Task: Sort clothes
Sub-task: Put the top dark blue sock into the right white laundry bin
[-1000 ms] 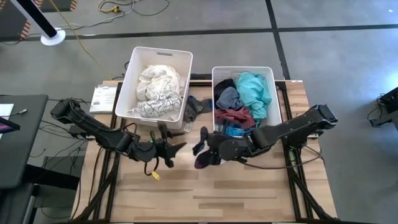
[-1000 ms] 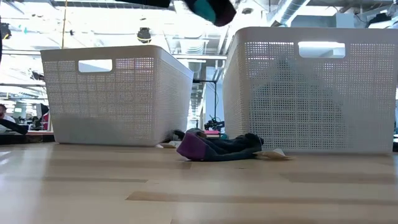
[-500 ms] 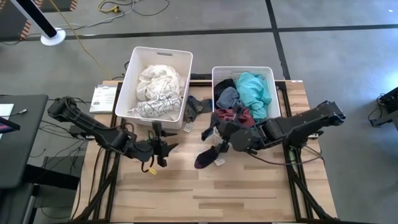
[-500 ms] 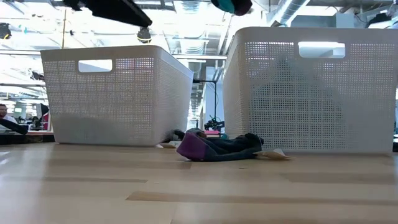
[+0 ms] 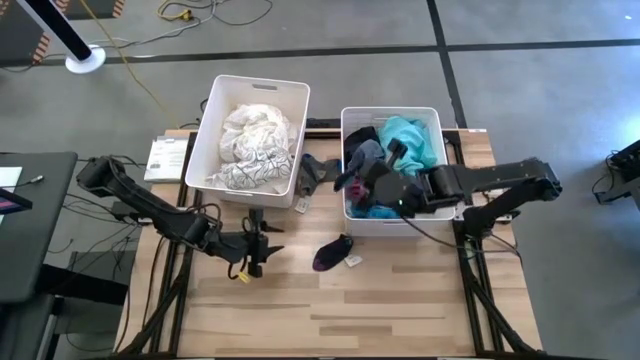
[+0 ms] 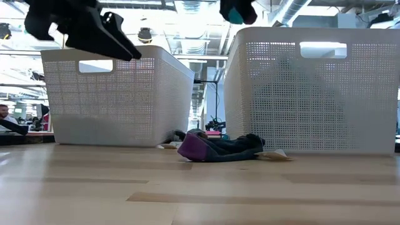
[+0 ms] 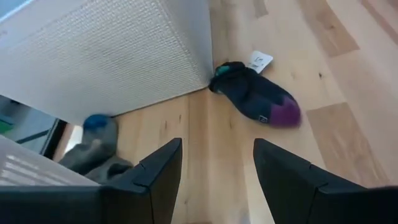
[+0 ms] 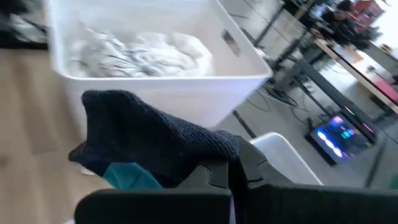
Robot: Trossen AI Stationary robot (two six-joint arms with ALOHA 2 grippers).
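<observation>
Grey concrete floor surrounds a light wooden worktop (image 5: pixel 400 300) that carries two white perforated bins side by side at its far edge. Seen from above, the left bin (image 5: pixel 215 150) at about eleven o'clock holds white and cream clothes (image 5: pixel 255 135), and the right bin (image 5: pixel 350 215) at about one o'clock holds teal, maroon and dark clothes (image 5: pixel 405 145). The right pincer (image 5: pixel 365 182) hangs over the near left part of the right bin, its fingers clamped shut on a navy sock with a teal patch (image 8: pixel 155 146), which droops from it above the dark pile. The left pincer (image 5: pixel 262 245) hovers above the worktop at about eight o'clock from the centre, its fingers (image 7: pixel 161 168) spread apart and holding nothing. On the worktop near the centre lies a navy sock with a purple toe (image 5: pixel 333 252), with a small white tag (image 5: pixel 353 260) just beside it. Another dark garment (image 5: pixel 315 172) lies in the gap between the two bins.
</observation>
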